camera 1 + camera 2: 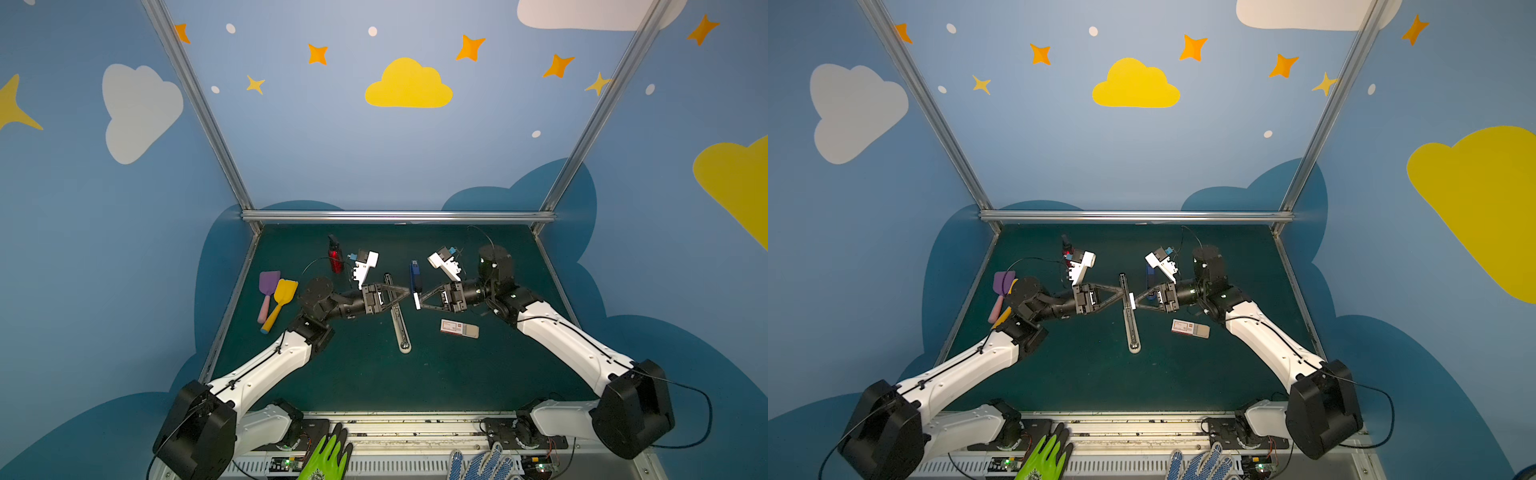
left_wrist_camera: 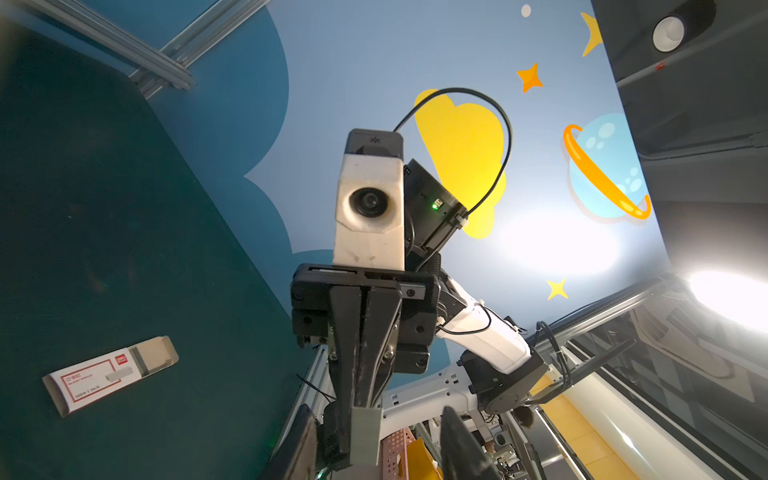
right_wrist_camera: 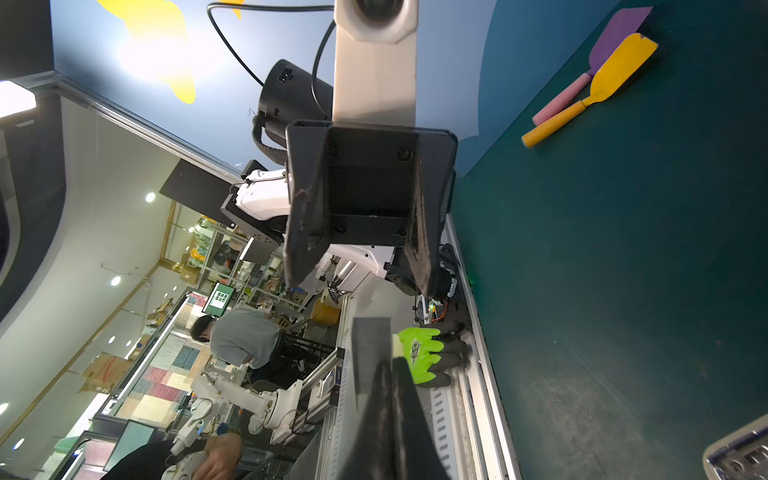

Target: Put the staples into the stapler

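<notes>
Counter (image 1: 478, 374) of dark green fills both top views, and the two arms meet above its middle. The right gripper (image 1: 420, 300) is clenched on a short pale staple strip (image 1: 417, 301), held in the air above the stapler (image 1: 400, 328). The left gripper (image 1: 408, 291) points at the strip from the opposite side, just beside it. The stapler is long and silver. It lies opened flat and runs from the middle toward the front edge. A dark blue oblong thing (image 1: 414, 274) lies near its far end. The staple box (image 1: 459, 328), white with red print, lies flat between the stapler and the right edge, with its tray partly slid out. A purple spatula (image 1: 268, 286) and a yellow spatula (image 1: 284, 293) lie together near the left edge. A red bottle (image 1: 336, 262) stands toward the back edge. A green glove (image 1: 328, 455) rests on the metal rail (image 1: 415, 434) before the front edge.

From the left wrist view, the right gripper (image 2: 365, 399) has its two fingers pressed together on the grey strip (image 2: 365, 432). The left gripper's own fingers (image 2: 461, 449) stand apart, one on each side of the strip, and do not touch it. The box (image 2: 110, 376) lies on the counter, label up.

From the right wrist view, the left gripper (image 3: 361, 282) is released, its jaws wide with nothing between them, and the strip (image 3: 371, 353) points toward it.
</notes>
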Available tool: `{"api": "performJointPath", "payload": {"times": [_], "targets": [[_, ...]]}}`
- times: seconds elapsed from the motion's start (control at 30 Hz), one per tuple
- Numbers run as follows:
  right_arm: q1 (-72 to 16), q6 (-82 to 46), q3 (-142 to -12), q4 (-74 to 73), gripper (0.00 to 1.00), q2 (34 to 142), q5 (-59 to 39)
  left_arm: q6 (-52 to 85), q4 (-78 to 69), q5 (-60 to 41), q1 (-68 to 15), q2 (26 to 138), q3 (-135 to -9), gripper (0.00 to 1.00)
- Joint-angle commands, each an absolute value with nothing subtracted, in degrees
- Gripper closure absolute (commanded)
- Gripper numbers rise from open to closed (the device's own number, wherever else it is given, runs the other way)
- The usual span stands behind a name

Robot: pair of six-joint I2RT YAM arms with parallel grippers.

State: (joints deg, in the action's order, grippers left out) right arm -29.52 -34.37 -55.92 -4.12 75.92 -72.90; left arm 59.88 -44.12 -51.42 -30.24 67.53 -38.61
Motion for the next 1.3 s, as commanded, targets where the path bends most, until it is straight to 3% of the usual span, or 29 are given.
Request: {"api": "performJointPath", "payload": {"times": [0.0, 1.0, 1.27], "targets": [[-30.2, -35.1, -56.7, -6.4, 1.00, 76.0, -75.2, 59.6, -46.1, -53.0, -31.4, 68.3, -39.8, 0.55], [-30.2, -39.0, -55.6, -10.1, 1.00, 78.6, -74.5, 56.9, -43.1, -51.3, -32.9, 67.3, -40.0, 0.83], [-30.1, -38.9, -55.4, -9.8, 1.00, 78.3, -74.1, 56.1, -41.7, -50.4, -33.0, 66.8, -39.9, 0.86]]}}
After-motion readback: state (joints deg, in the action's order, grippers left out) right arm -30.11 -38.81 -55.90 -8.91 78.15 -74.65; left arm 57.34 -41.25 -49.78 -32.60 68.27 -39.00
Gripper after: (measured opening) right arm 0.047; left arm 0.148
